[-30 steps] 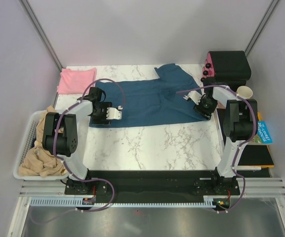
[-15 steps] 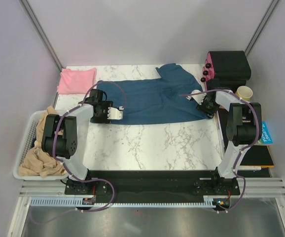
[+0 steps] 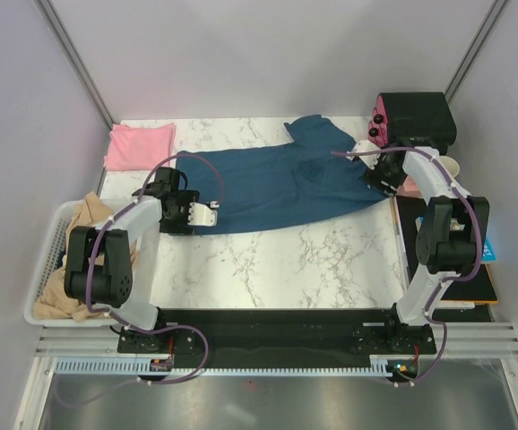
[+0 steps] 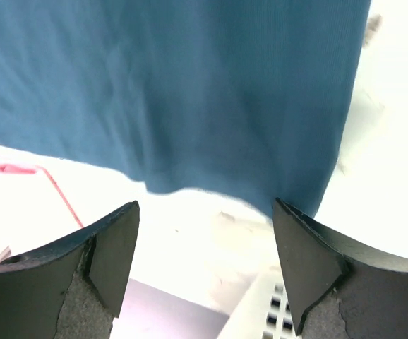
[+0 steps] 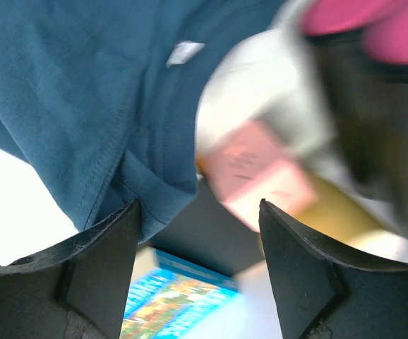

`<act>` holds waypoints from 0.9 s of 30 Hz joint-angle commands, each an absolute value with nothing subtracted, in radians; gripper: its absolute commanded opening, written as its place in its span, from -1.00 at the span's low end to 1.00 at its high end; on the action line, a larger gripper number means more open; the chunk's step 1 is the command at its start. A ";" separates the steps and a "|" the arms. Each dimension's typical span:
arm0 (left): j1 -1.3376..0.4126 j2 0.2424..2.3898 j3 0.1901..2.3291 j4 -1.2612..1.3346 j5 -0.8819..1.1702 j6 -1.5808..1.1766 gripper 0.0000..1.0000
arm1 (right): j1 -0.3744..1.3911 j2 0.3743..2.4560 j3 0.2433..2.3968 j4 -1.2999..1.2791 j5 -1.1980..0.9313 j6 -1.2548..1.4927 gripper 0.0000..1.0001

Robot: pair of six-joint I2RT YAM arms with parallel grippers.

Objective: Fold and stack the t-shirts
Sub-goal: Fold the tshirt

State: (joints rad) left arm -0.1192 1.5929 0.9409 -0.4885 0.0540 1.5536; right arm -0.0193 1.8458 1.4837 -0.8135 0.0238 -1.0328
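Observation:
The large dark teal-blue t-shirt (image 3: 277,184) lies spread flat across the back half of the marble table, one sleeve towards the back. The pale pink t-shirt (image 3: 139,145) lies folded at the back left corner. My left gripper (image 3: 202,213) is open and empty at the teal shirt's near left edge; the left wrist view shows that shirt (image 4: 190,92) just beyond its open jaws (image 4: 204,272). My right gripper (image 3: 374,172) is open at the shirt's right edge. The right wrist view shows the shirt's hem (image 5: 147,183) beside its left finger, with a fold of the shirt between its jaws (image 5: 200,272).
A white basket (image 3: 46,269) with beige clothes stands at the left edge. A black box with a pink front (image 3: 411,121), a paper cup (image 3: 447,167), a blue printed book (image 3: 483,244) and a black pad (image 3: 465,279) crowd the right side.
My right gripper has moved back and right to the shirt's right edge, and the shirt's right side has shifted that way with it. My left gripper has drawn slightly left and nearer.

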 commanded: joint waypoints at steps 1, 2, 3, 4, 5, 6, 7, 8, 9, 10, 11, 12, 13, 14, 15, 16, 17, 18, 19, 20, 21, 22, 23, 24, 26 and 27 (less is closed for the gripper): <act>-0.115 1.513 0.925 -0.558 0.064 1.609 0.67 | -0.006 1.809 1.623 -0.902 -0.023 -1.008 0.51; -0.115 1.513 0.927 -0.558 0.064 1.611 0.67 | 0.032 1.818 1.635 -0.911 -0.032 -0.991 0.51; -0.115 1.514 0.930 -0.558 0.066 1.609 0.67 | 0.044 1.824 1.655 -0.911 -0.038 -0.982 0.51; -0.115 1.526 0.936 -0.557 0.066 1.602 0.67 | 0.055 1.830 1.664 -0.914 -0.041 -0.976 0.51; -0.117 1.534 0.951 -0.558 0.064 1.585 0.67 | 0.080 1.847 1.673 -0.939 -0.047 -0.971 0.51; -0.117 1.540 0.957 -0.558 0.064 1.577 0.67 | 0.092 1.853 1.683 -0.954 -0.046 -0.979 0.51; -0.117 1.545 0.968 -0.557 0.063 1.571 0.67 | 0.103 1.858 1.677 -0.962 -0.035 -0.980 0.52; -0.117 1.549 0.972 -0.560 0.064 1.562 0.67 | 0.119 1.861 1.668 -0.960 -0.026 -0.983 0.51; -0.117 1.548 0.973 -0.557 0.064 1.560 0.67 | 0.123 1.859 1.646 -0.959 -0.020 -0.992 0.52; -0.117 1.548 0.971 -0.557 0.066 1.559 0.67 | 0.124 1.858 1.637 -0.956 -0.017 -0.996 0.52; -0.117 1.543 0.969 -0.557 0.071 1.557 0.67 | 0.126 1.853 1.629 -0.950 -0.015 -0.997 0.52; -0.117 1.542 0.966 -0.558 0.071 1.555 0.67 | 0.124 1.852 1.618 -0.946 -0.014 -0.997 0.53; -0.117 1.542 0.962 -0.555 0.072 1.555 0.67 | 0.126 1.848 1.615 -0.945 -0.021 -0.997 0.53; -0.117 1.543 0.960 -0.554 0.080 1.552 0.67 | 0.127 1.842 1.614 -0.945 -0.035 -0.999 0.52; -0.117 1.546 0.959 -0.545 0.083 1.549 0.67 | 0.129 1.841 1.611 -0.946 -0.049 -0.997 0.49; -0.117 1.551 0.948 -0.520 0.087 1.545 0.66 | 0.136 1.838 1.605 -0.953 -0.079 -0.997 0.46; -0.117 1.571 0.934 -0.421 0.078 1.530 0.66 | 0.144 1.835 1.583 -0.954 -0.089 -1.002 0.43; -0.118 1.587 0.916 -0.329 0.060 1.525 0.66 | 0.153 1.839 1.568 -0.951 -0.090 -1.005 0.35; -0.121 1.610 0.893 -0.248 0.032 1.514 0.66 | 0.176 1.842 1.554 -0.934 -0.080 -0.999 0.33; -0.121 1.644 0.897 -0.110 -0.021 1.499 0.66 | 0.186 1.861 1.546 -0.931 -0.074 -0.994 0.29; -0.121 1.698 0.920 -0.089 -0.037 1.476 0.66 | 0.195 1.871 1.540 -0.927 -0.071 -0.988 0.27; -0.117 1.727 1.004 -0.095 -0.044 1.410 0.65 | 0.205 1.879 1.542 -0.916 -0.072 -0.979 0.26; -0.114 1.749 1.055 -0.145 -0.037 1.378 0.65 | 0.207 1.885 1.543 -0.905 -0.074 -0.965 0.24; -0.112 1.784 1.102 -0.170 -0.029 1.353 0.65 | 0.209 1.887 1.545 -0.893 -0.074 -0.959 0.21; -0.112 1.799 1.183 -0.192 -0.005 1.335 0.64 | 0.209 1.896 1.554 -0.867 -0.072 -0.950 0.19; -0.113 1.802 1.192 -0.190 -0.005 1.342 0.64 | 0.209 1.901 1.555 -0.862 -0.071 -0.950 0.16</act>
